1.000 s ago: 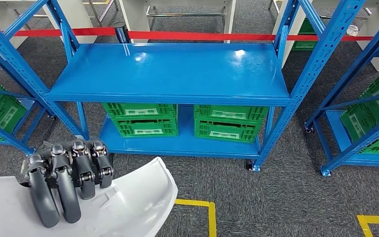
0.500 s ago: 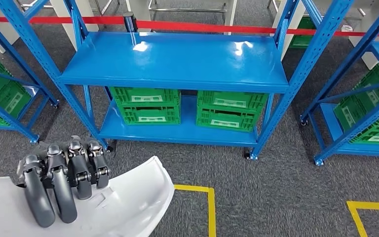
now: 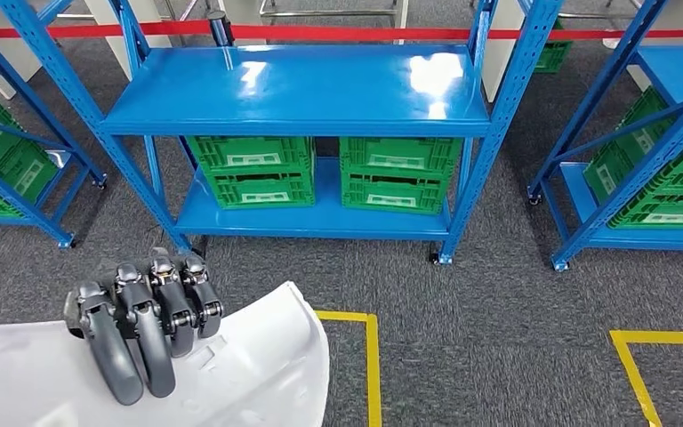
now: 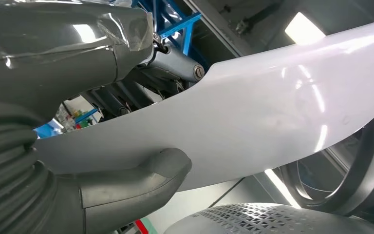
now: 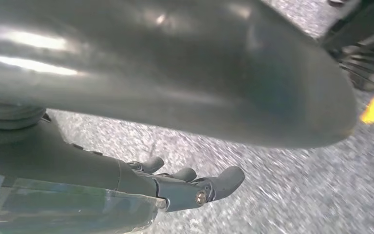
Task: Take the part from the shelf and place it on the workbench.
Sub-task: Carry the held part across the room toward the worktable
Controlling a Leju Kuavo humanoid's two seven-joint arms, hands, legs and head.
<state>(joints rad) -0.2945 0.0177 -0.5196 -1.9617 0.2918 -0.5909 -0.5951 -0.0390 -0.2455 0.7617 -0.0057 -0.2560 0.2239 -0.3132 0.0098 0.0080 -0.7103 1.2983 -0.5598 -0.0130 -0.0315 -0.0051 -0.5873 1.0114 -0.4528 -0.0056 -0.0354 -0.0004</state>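
Holding the big white curved plastic part [image 3: 249, 374], the left hand [image 3: 147, 325] has its dark fingers wrapped over the top edge and its thumb pressed under it. The part sits low at the left, off the blue metal shelf [image 3: 302, 89]. Since a second ago the whole picture has slid, so the robot is walking or turning, and the shelf looks a little further off. That likely means carrying has begun. Four green plastic crates [image 3: 253, 169] sit on the bottom board. Hanging over the grey carpet, the right hand [image 5: 190, 187] is empty, fingers loosely apart.
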